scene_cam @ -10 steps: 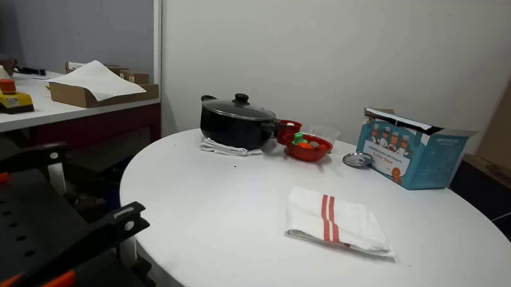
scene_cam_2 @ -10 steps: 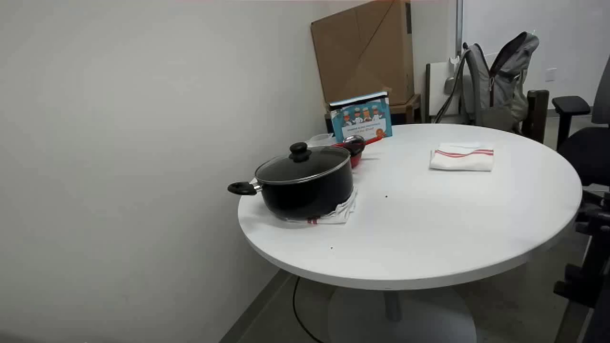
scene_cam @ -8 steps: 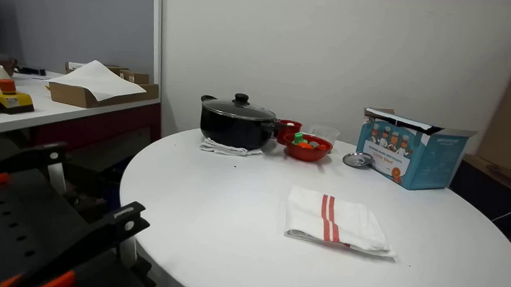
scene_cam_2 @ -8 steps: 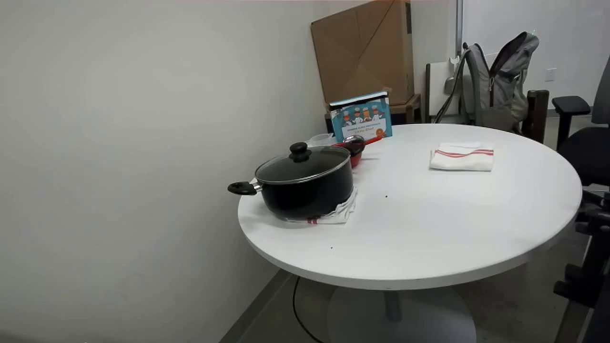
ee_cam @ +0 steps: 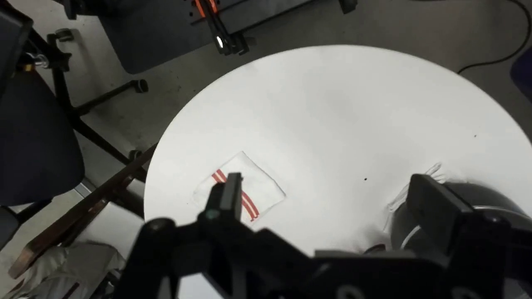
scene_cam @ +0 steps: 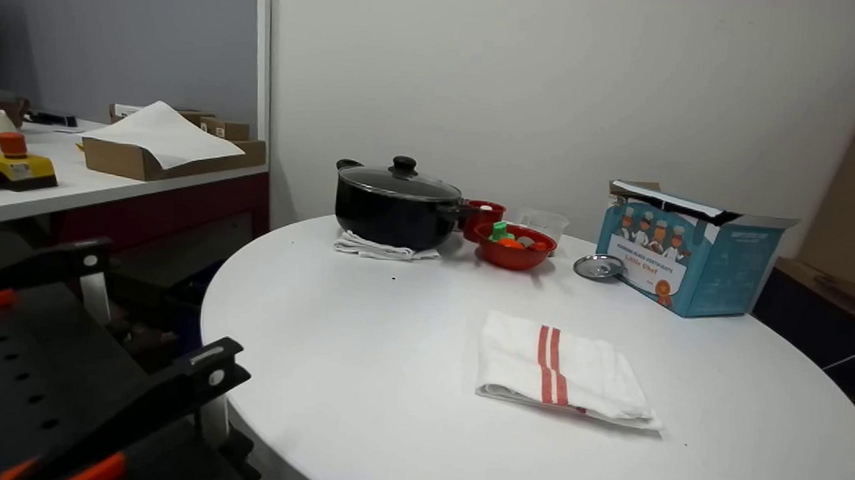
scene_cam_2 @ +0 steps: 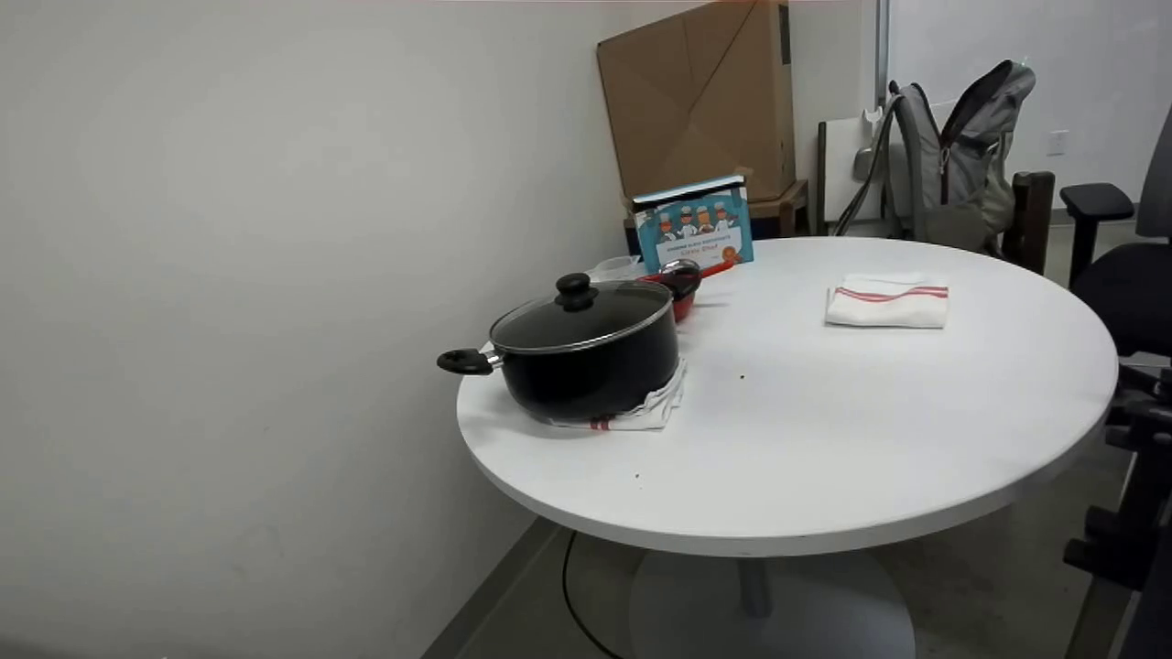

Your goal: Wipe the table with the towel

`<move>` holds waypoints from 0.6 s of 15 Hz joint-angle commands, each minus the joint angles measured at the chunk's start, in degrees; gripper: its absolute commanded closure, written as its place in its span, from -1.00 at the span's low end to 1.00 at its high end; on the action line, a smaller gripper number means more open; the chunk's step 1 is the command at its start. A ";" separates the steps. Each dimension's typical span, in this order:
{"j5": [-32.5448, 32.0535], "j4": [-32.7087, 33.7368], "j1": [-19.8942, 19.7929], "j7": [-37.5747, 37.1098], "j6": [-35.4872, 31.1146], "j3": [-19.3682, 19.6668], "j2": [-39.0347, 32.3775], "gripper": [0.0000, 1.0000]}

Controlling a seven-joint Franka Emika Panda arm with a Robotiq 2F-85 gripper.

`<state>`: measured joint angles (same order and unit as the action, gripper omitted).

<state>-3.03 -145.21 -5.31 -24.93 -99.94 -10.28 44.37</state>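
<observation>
The towel (scene_cam: 598, 374) is white with two red stripes. It lies folded flat on the round white table (scene_cam: 364, 360), and both exterior views show it, with the towel (scene_cam_2: 888, 316) on the far side in one of them. From above, in the wrist view, the towel (ee_cam: 259, 178) sits toward the left of the table (ee_cam: 332, 112), partly hidden behind a finger (ee_cam: 230, 195). My gripper (ee_cam: 326, 176) is open wide, high over the table, with nothing between its fingers. Neither exterior view includes the gripper.
A black lidded pot (scene_cam: 392, 213) stands on another striped cloth (scene_cam_2: 655, 412). Nearby are a red bowl (scene_cam: 510, 254) of toy pieces, a red cup (scene_cam: 485, 217), a clear container (scene_cam: 547, 223), a metal lid (scene_cam: 598, 267) and a blue box (scene_cam: 722, 267). A dark speck (ee_cam: 365, 179) marks the tabletop.
</observation>
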 commanded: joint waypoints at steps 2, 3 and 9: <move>-3.02 -5.26 -4.72 -0.53 -12.86 4.12 -8.13 -1.00; -3.59 -5.92 -5.57 0.12 -15.98 5.27 -10.77 -1.00; -8.67 -2.84 -9.04 0.58 -31.87 9.72 -32.07 -1.00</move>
<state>-9.46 -152.17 -13.72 -24.68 -126.12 -1.97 23.54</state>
